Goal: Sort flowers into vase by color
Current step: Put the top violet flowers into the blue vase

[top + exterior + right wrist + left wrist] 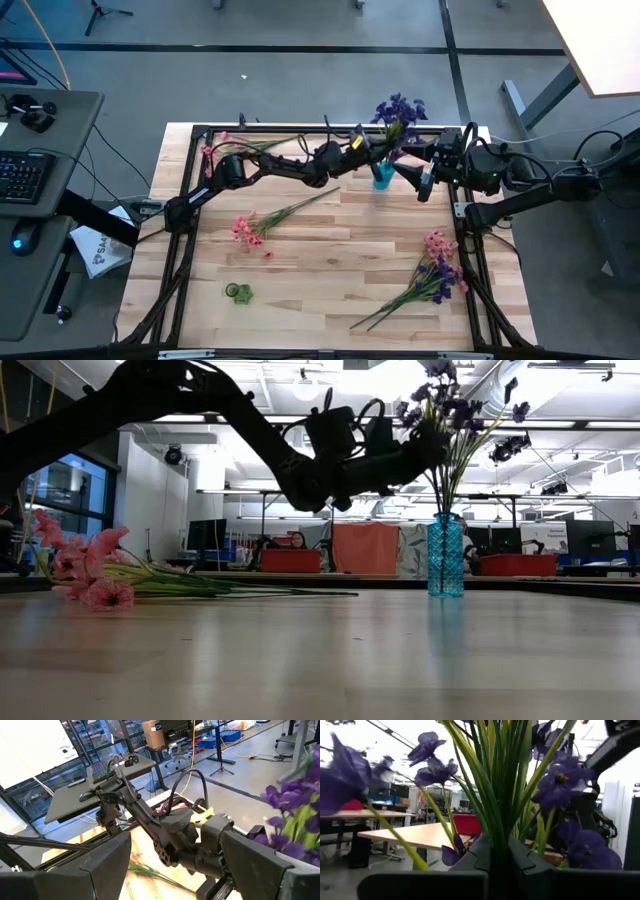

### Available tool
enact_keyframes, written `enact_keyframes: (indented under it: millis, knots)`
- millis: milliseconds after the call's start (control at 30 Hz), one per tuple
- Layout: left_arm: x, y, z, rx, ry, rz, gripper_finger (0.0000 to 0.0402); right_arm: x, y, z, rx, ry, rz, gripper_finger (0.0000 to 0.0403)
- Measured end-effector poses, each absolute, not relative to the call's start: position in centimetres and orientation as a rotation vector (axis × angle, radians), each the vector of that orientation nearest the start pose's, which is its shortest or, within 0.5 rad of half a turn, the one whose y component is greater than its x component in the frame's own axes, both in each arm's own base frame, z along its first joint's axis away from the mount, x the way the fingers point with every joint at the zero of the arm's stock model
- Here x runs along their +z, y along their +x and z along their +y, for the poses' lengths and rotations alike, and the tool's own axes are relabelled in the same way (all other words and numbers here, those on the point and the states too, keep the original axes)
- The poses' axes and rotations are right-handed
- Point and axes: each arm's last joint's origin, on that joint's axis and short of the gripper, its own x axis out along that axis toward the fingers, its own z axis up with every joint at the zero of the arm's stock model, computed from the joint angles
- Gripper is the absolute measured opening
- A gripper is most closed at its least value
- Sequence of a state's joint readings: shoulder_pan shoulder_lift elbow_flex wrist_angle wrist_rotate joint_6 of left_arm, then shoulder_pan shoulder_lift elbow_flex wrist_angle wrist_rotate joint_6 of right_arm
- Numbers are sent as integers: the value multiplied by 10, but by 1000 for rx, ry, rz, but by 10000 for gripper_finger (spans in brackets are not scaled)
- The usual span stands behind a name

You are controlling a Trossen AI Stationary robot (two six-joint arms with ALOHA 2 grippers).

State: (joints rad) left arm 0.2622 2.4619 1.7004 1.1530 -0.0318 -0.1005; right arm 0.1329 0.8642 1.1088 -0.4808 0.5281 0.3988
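- Between the dark fingers of the left gripper (507, 862), which are pinched tight, runs a bundle of thin green stems; purple artificial blossoms (560, 785) fan out just beyond the fingertips in the left wrist view.
- From above, that left gripper (372, 150) sits at the far edge of the pale wooden surface (330, 250), right at the purple-flowered sprig (400, 112) standing in the slim blue glass vase (383, 177). The level view shows the stems already down inside the vase (445, 555), so this sprig looks placed but not yet let go.
- Just beside the vase on the other side, the right gripper (427, 180) holds its fingers spread wide with nothing between them; it waits there.
- Farther out, a pink-blossomed sprig (262, 226) lies alone mid-surface, another pink-blossomed sprig (228, 148) lies at the far left corner, and a mixed heap of pink and purple sprigs (432, 272) lies near the right edge.
- A small green glass vase stands toward the near left.
- Judged from this, the sorting is early: purple is partly gathered, purple remains in the heap, and all pink is still loose. A second vase is visible.
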Motion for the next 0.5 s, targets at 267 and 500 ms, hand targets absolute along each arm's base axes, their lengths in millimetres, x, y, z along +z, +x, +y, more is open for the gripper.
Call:
enact_keyframes:
  millis: [267, 500]
  knots:
    - [181, 515, 138, 263, -70, -406, 9, 400, 162, 6, -453, 296, 141, 304]
    - [178, 517, 138, 257, -86, -367, 62, 400, 162, 6, -453, 290, 142, 304]
